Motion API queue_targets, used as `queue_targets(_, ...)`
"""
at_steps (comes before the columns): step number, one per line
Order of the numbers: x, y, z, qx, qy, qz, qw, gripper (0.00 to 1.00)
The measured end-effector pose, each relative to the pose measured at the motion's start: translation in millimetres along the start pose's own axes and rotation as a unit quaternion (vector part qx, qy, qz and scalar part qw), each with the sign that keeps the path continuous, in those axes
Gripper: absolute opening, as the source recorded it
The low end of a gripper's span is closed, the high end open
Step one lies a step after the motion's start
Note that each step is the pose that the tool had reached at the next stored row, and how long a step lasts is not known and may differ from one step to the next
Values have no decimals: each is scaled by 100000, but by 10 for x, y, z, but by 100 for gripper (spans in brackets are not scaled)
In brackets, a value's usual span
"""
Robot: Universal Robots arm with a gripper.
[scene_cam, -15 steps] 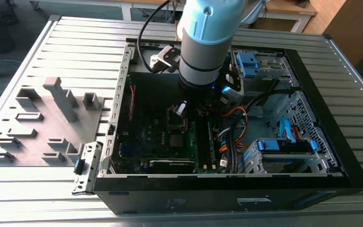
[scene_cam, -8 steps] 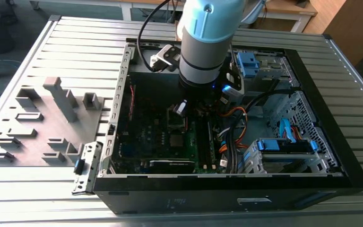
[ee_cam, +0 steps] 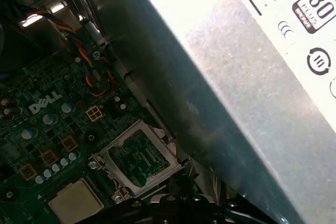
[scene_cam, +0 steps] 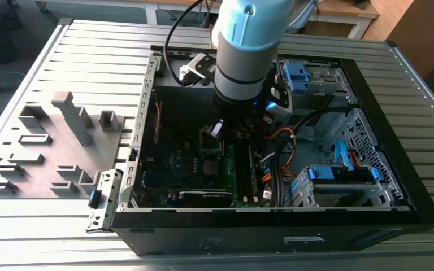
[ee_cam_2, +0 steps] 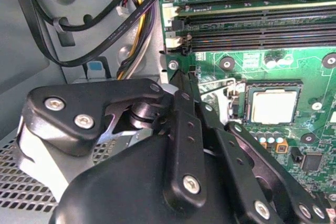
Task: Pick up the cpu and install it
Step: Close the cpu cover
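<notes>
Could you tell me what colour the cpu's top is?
Pale silvery-beige, clearest in the second wrist view: small square metal-topped cpu.

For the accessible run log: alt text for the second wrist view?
The cpu, pale metal top up, sits in the socket on the green motherboard. The black gripper linkage fills the foreground beside it, with memory slots and cables behind.

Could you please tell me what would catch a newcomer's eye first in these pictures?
First, the pale blue and grey robot arm reaching down into the open black computer case on the slatted table in the exterior view. Next, in both wrist views, the silvery cpu lying in its socket on the green motherboard, close beside the black gripper.
</notes>
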State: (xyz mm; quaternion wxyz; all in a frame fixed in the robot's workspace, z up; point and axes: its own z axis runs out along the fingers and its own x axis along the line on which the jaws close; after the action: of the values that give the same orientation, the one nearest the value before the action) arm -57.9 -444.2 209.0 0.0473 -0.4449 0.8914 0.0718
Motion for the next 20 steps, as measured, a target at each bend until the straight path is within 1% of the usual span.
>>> queue_targets(6, 1, -1, 0, -3, -7, -2, 100000, 11)
queue_targets(11, 12, -9, -21, -16, -27, -1, 100000, 11)
queue_targets(14, 12, -10, -21, -25, -45, 3, 100000, 11)
queue_targets(16, 21, -17, -24, -163, -219, 5, 100000, 11)
queue_targets(20, 21, -16, -31, -159, -210, 4, 100000, 11)
